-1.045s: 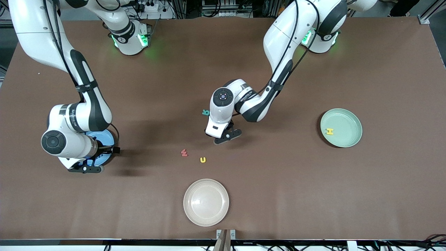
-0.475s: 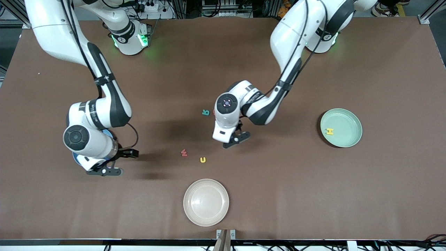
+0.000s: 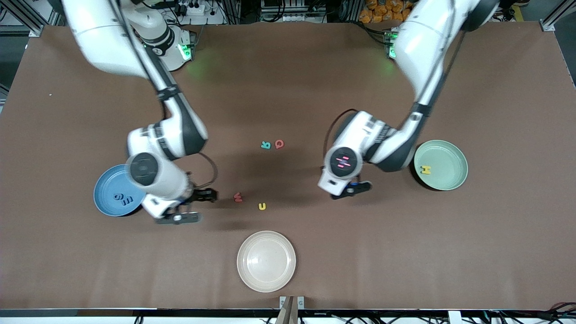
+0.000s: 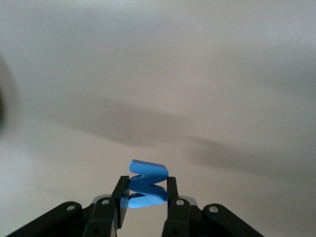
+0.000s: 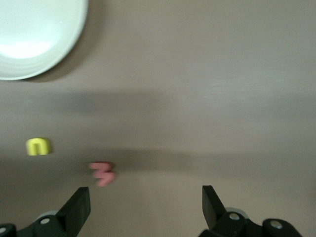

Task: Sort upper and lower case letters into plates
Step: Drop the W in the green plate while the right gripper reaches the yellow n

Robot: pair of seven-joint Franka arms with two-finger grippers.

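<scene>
Clearly, a thin pinch risked dropping the piece short of its plate.
The left gripper [image 4: 144, 200] clenched a blue letter [image 4: 147, 185] mid-table beside the green plate [image 3: 454, 180]; the right gripper [image 3: 189, 206] gaped near the red letter [image 3: 238, 197], which a careless descent could nudge.

A matte brown table surface [image 3: 288, 81] fills the front view, evenly lit with soft shadows, bordered along its upper edge by metal framing, cables and a power strip [image 3: 193, 8], with cabling along the lower edge.
</scene>
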